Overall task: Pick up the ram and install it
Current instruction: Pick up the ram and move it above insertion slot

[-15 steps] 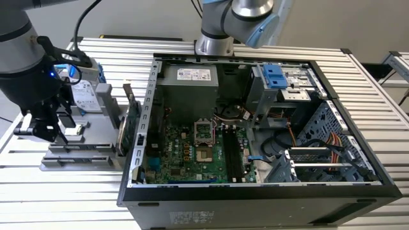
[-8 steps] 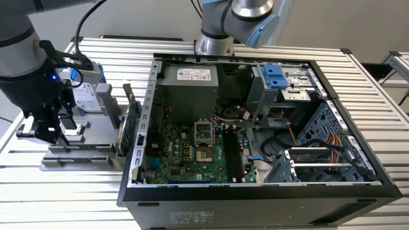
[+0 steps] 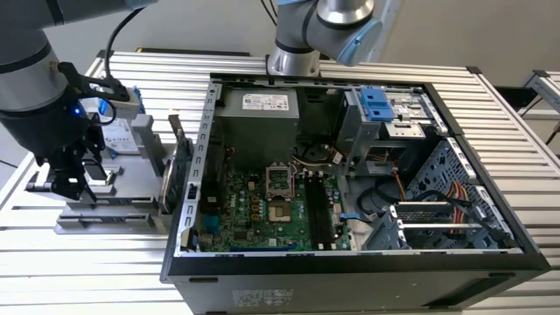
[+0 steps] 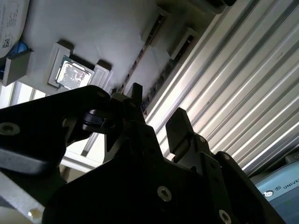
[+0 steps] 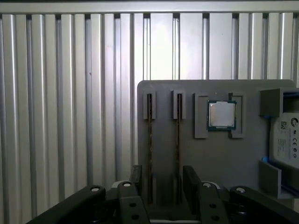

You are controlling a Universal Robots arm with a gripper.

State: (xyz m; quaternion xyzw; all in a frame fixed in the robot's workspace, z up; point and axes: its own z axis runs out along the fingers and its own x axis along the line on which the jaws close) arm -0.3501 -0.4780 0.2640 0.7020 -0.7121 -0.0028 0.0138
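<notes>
Gripper (image 5: pixel 163 176) hangs open over the grey tray (image 5: pixel 219 158). I see two ram sticks (image 5: pixel 149 140) standing in slots beside one tray edge.

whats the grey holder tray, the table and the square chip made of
Grey tray: likely plastic, matte uniform grey with moulded slots. Table: looks like aluminium, ribbed slats with a bright sheen. Square chip: silvery reflective metal lid, with a green board edge.
</notes>
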